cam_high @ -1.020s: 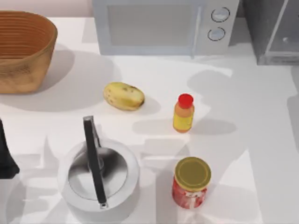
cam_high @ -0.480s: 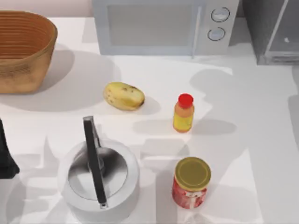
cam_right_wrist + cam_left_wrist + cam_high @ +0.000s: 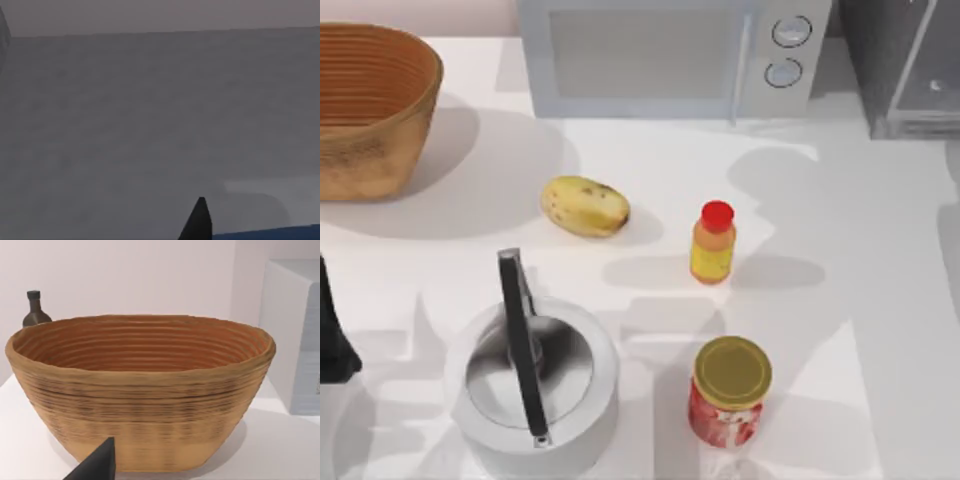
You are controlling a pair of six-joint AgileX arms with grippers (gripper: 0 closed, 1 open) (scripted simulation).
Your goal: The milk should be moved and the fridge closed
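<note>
Right pincer (image 3: 200,220) faced grey fridge (image 3: 905,65) wall, blue-topped milk (image 3: 270,234) beside fingertip; grip state unclear. Risk: carton slipping, striking wall.

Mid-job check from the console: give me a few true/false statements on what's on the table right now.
1. The yellow bottle has a red cap. True.
2. The potato lies inside the basket. False: it lies on the table, apart from the basket.
3. The jar has a gold lid. True.
4. The kettle stands beside the microwave. False: it stands at the near edge, apart from it.
5. The basket holds fruit. False: the left wrist view shows it empty.
</note>
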